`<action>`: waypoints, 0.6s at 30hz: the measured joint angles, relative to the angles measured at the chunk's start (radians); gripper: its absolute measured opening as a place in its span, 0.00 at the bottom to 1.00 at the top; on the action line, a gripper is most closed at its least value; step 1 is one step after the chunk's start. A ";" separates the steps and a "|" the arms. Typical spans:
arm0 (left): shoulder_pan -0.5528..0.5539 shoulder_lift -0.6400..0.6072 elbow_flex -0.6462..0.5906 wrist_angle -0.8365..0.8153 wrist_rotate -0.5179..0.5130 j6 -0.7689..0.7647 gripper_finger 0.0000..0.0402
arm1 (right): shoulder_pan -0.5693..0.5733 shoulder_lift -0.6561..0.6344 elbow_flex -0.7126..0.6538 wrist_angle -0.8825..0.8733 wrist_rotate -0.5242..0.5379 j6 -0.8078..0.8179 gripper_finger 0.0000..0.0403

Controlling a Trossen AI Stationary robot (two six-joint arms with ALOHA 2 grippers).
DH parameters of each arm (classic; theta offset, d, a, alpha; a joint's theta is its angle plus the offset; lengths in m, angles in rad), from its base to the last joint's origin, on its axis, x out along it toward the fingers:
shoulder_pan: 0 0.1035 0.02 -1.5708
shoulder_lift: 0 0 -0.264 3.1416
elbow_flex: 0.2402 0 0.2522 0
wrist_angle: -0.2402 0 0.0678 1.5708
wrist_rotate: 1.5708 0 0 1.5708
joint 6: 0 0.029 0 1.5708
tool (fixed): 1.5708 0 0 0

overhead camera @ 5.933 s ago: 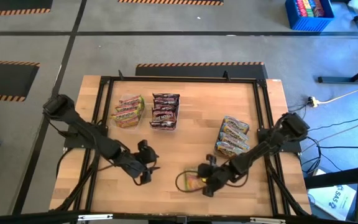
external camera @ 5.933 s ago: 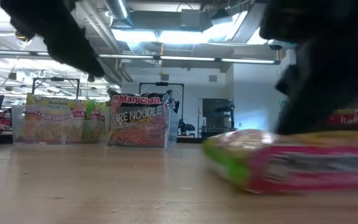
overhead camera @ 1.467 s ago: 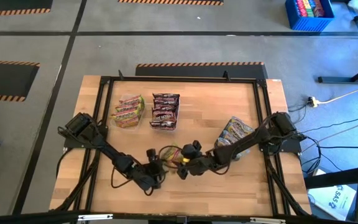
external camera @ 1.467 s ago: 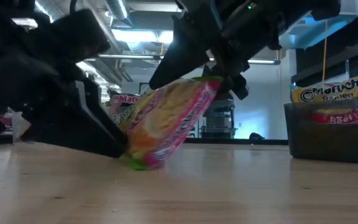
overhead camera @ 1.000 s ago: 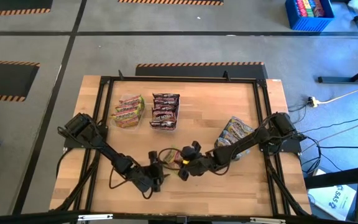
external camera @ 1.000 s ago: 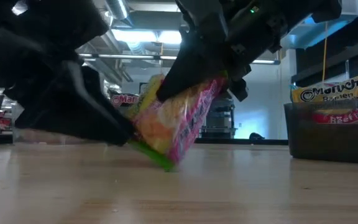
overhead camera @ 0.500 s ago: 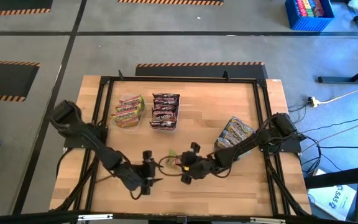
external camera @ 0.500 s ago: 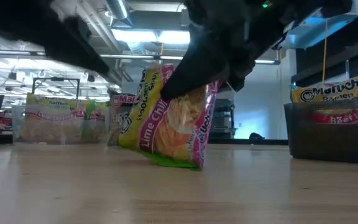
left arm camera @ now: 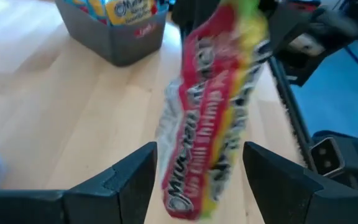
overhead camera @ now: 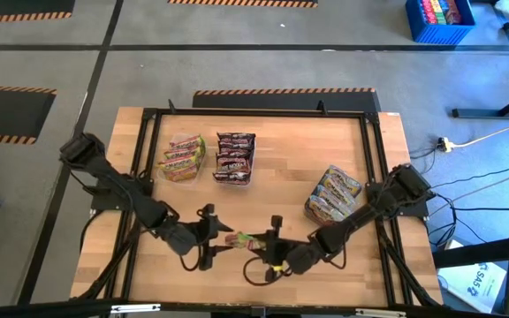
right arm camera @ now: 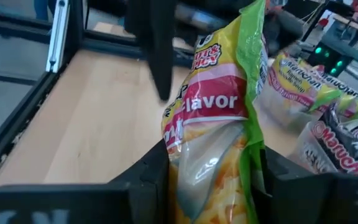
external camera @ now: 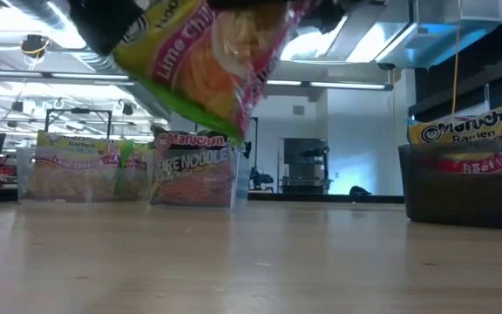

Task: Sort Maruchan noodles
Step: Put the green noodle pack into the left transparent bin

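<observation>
Over the wooden tabletop [overhead camera: 272,172], near its front edge, the right tool [overhead camera: 270,248] is clenched on a yellow-pink noodle packet [external camera: 207,61], lifted clear of the wood. The left tool [overhead camera: 207,237] sits just beside it, fingers [left arm camera: 120,183] spread, apparently not touching the packet.

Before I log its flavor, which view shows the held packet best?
The right wrist view: the packet stands in the middle, label readable, pinched by the right gripper. The low view shows it lifted, top cropped. The left wrist view blurs it beyond the open left gripper. From above it is a sliver.
</observation>
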 joint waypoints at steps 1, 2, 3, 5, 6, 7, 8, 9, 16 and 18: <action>0.008 0.011 0.000 0.006 0.009 0.000 0.58 | -0.001 0.000 0.000 0.011 -0.007 -0.014 0.30; 0.015 0.023 0.000 0.027 0.029 0.001 0.58 | -0.001 0.000 0.000 0.020 -0.007 -0.021 0.30; 0.022 0.031 -0.001 0.050 0.052 0.007 0.58 | -0.004 0.000 0.000 0.026 -0.006 -0.031 0.30; 0.033 0.048 -0.001 0.112 0.097 0.028 0.58 | -0.012 0.000 0.000 0.026 -0.009 -0.039 0.30; 0.037 0.056 -0.001 0.138 0.116 0.033 0.58 | -0.011 0.000 0.000 0.027 -0.018 -0.039 0.30; 0.039 0.058 -0.001 0.140 0.118 0.035 0.58 | -0.013 0.000 0.000 0.034 -0.032 -0.039 0.30; 0.041 0.058 -0.001 0.140 0.114 0.036 0.58 | -0.018 0.000 0.000 0.046 -0.046 -0.042 0.30; 0.043 0.058 -0.001 0.140 0.102 0.036 0.58 | -0.020 0.000 0.000 0.065 -0.053 -0.045 0.30; 0.063 0.058 -0.001 0.160 0.129 0.055 0.52 | -0.022 0.000 0.000 0.130 -0.051 -0.071 0.31; 0.062 0.058 -0.001 0.158 0.136 0.056 0.46 | -0.027 0.000 0.000 0.133 -0.069 -0.072 0.31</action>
